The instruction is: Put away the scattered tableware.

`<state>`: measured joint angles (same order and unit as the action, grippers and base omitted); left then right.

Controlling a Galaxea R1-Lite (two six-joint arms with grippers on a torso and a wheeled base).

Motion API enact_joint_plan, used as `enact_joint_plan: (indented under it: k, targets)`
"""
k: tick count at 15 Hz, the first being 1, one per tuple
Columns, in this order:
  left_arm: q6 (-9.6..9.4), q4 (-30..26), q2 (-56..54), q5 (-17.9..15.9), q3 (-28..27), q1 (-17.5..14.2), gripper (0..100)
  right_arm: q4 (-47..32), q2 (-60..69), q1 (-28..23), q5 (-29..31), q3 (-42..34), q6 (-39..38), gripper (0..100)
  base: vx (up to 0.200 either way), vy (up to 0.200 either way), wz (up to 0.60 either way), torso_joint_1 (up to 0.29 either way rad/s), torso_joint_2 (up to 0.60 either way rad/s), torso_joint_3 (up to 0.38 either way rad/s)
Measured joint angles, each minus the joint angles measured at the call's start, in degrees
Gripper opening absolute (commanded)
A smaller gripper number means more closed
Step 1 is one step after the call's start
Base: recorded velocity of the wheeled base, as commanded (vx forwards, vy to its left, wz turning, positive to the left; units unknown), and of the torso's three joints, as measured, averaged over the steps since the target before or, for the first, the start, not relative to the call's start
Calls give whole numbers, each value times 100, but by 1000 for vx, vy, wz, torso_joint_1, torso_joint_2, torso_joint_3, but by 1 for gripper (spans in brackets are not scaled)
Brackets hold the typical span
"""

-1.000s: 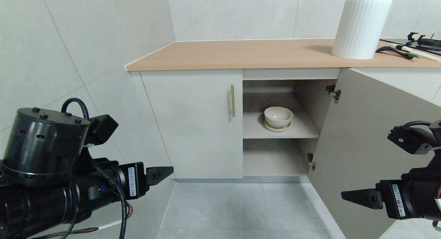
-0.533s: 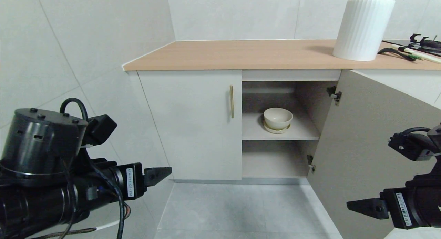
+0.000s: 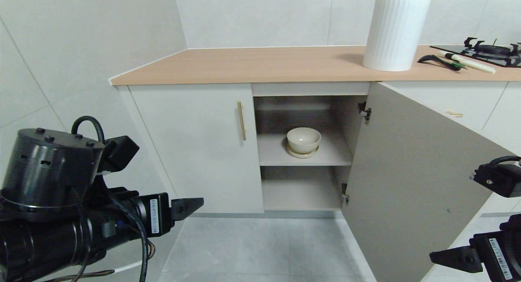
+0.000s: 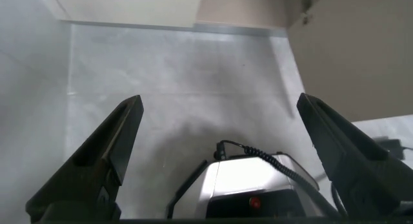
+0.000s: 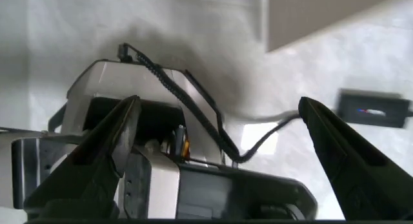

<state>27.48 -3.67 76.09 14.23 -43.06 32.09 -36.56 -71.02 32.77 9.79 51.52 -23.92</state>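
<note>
- Hanging low with its jaws spread wide, the left gripper (image 4: 219,104) is holding nothing over the floor (image 4: 181,69); the right gripper (image 5: 219,104) is doing the same (empty, jaws parted).
- The bowl (image 3: 303,139) is sitting on a small plate (image 3: 303,154) on the upper shelf (image 3: 333,154) of the cabinet (image 3: 191,151), ahead of both grippers, higher than them and well apart from each; the open door (image 3: 407,172) is standing near the right gripper, between it and the bowl.
- Both pieces are looking like glazed ceramic, so I am judging them stiff, fairly heavy, slippery and chippable; the bowl's rim is offering the surest pinch, one finger inside and one outside; the plate is wanting an edge grip.
- The tableware is appearing already stowed; the door is probably needing closing next.
</note>
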Motion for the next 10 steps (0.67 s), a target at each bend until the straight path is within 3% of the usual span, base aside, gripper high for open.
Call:
enact_joint_plan:
  k: [2,5,10]
  targets:
    - [0,0,-5,-2,0,0,100,-134,44,-72,178,74,28,100,0,-200,0,5,7,0]
    - [2,-5,-7,-6,0,-1,100,-316,167,-455,334,112,460,100,0,0,0,0,0,0]
    - [7,1,-7,-9,1,0,100,-268,346,-1779,630,176,1119,100,0,0,0,0,0,0]
